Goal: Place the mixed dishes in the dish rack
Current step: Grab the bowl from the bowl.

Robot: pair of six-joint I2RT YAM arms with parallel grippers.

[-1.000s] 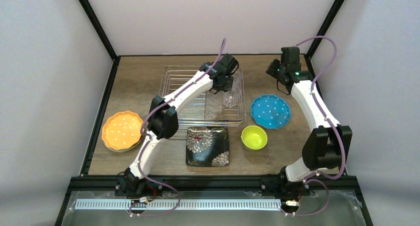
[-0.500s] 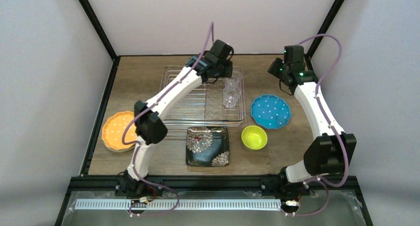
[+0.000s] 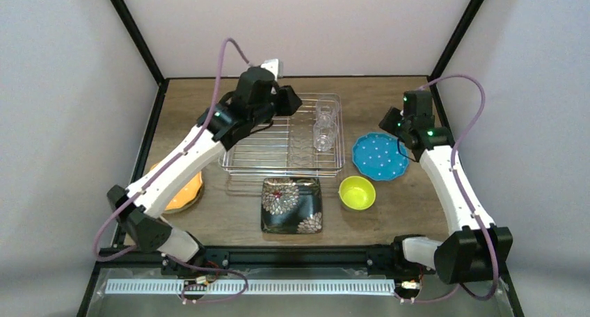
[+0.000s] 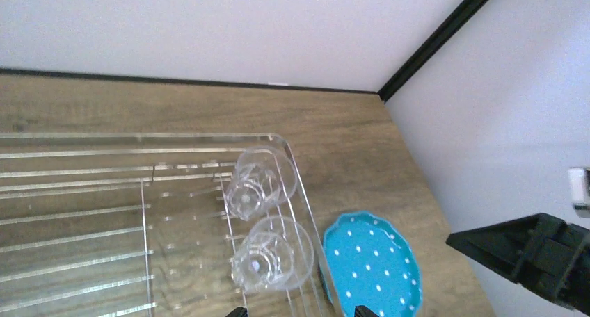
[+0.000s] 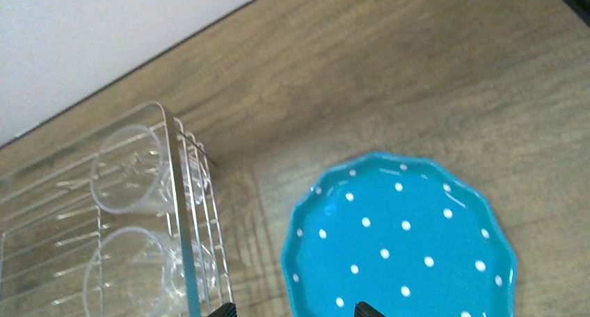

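The silver wire dish rack [image 3: 271, 140] stands at the table's back middle. Two clear glass cups [image 3: 325, 112] [image 3: 323, 137] lie in its right end; they also show in the left wrist view [image 4: 263, 181] [image 4: 273, 256]. My left gripper [image 3: 296, 103] is open and empty above the rack's back edge, left of the cups. My right gripper [image 3: 389, 120] is open and empty just above the back left rim of the blue dotted plate [image 3: 379, 157] [image 5: 403, 233]. The orange plate [image 3: 184, 192] is mostly hidden under my left arm. No pale green plate or mint bowl is in view.
The black floral square plate [image 3: 291, 204] and the yellow-green bowl [image 3: 357, 192] sit in front of the rack. The rack's right rim [image 5: 182, 192] is close to the blue plate's left edge. Black frame posts stand at the back corners.
My left arm has swung left and back, away from the cups, its forearm now over the orange plate. My right gripper has come down toward the blue plate.
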